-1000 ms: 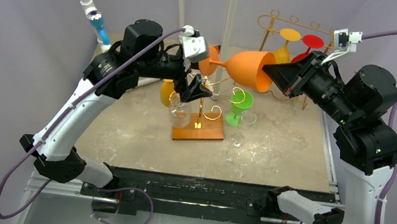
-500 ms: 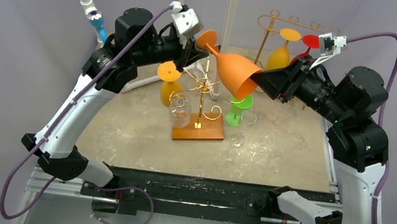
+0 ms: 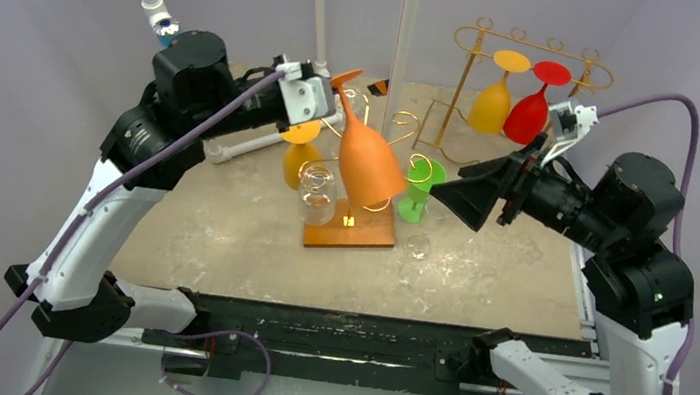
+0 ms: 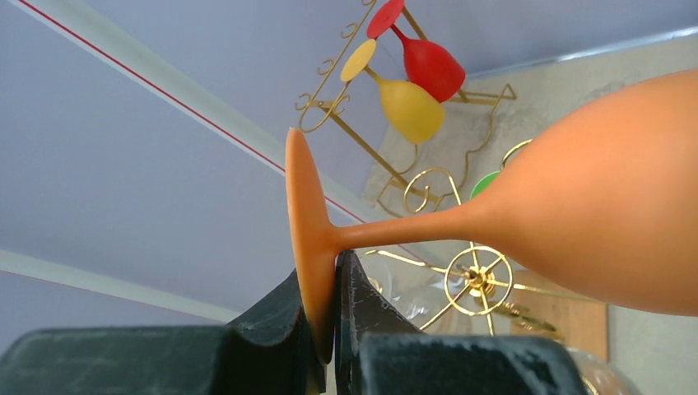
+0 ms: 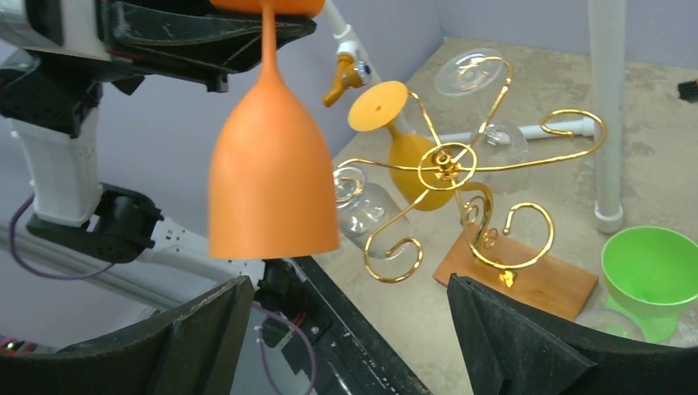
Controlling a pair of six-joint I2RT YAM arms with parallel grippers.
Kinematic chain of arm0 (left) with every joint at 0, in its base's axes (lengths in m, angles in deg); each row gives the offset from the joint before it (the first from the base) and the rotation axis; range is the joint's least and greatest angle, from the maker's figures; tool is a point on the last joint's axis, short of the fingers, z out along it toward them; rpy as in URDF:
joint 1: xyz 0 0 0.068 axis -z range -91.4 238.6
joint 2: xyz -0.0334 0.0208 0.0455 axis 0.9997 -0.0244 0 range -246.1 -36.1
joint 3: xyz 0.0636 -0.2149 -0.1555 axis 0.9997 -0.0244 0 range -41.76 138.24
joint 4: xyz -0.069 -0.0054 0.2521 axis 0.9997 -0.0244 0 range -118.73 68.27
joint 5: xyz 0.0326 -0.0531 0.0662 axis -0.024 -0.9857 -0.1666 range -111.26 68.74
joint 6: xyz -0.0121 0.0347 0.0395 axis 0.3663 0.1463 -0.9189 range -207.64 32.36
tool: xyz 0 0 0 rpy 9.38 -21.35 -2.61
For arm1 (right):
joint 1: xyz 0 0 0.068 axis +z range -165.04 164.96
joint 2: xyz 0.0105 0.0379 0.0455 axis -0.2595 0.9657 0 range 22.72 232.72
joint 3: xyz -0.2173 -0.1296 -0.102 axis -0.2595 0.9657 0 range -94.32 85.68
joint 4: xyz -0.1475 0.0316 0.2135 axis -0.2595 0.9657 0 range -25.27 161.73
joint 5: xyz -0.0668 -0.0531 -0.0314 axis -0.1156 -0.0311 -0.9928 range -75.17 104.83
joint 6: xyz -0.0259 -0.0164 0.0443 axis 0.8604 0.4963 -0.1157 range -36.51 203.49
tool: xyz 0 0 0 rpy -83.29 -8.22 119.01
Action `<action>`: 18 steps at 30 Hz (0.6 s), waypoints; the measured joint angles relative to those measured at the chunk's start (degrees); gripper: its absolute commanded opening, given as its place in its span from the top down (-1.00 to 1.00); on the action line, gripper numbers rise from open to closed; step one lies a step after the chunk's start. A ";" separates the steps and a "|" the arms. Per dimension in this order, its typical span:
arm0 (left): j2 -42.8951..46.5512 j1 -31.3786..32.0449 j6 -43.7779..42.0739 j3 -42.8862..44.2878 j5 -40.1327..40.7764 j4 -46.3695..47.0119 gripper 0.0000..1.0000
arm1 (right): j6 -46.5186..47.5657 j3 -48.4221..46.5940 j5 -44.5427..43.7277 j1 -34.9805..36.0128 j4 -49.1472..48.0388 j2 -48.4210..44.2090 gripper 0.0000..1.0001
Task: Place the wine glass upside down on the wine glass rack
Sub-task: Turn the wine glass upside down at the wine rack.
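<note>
The orange wine glass hangs bowl-down, its mouth facing the table, over the gold spiral rack on its wooden base. My left gripper is shut on the glass's round foot, which is pinched edge-on between the fingers. In the right wrist view the orange wine glass hangs just left of the rack's hub. My right gripper stands wide open to the right of the bowl, apart from it, with nothing between its fingers.
On the spiral rack hang a yellow glass and two clear glasses. A green glass and a clear glass stand beside the base. A second gold rack at the back right holds yellow and red glasses. White poles rise behind.
My right gripper opened, let go of the orange bowl and moved lower. My left gripper shut on the foot, and the glass swung from lying sideways to hanging bowl-down.
</note>
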 measured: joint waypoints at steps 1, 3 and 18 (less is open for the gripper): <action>1.55 0.04 -2.80 -1.25 -0.22 -0.07 1.00 | 0.02 -0.11 0.85 0.00 -0.15 -0.46 -0.98; 4.13 0.22 -7.10 -3.06 -0.87 0.00 1.00 | -0.13 -0.15 2.84 0.02 -1.29 -1.20 -0.98; 7.82 0.26 -19.82 -7.50 -8.57 5.18 1.00 | -2.84 3.48 5.64 14.60 -20.31 9.49 -0.98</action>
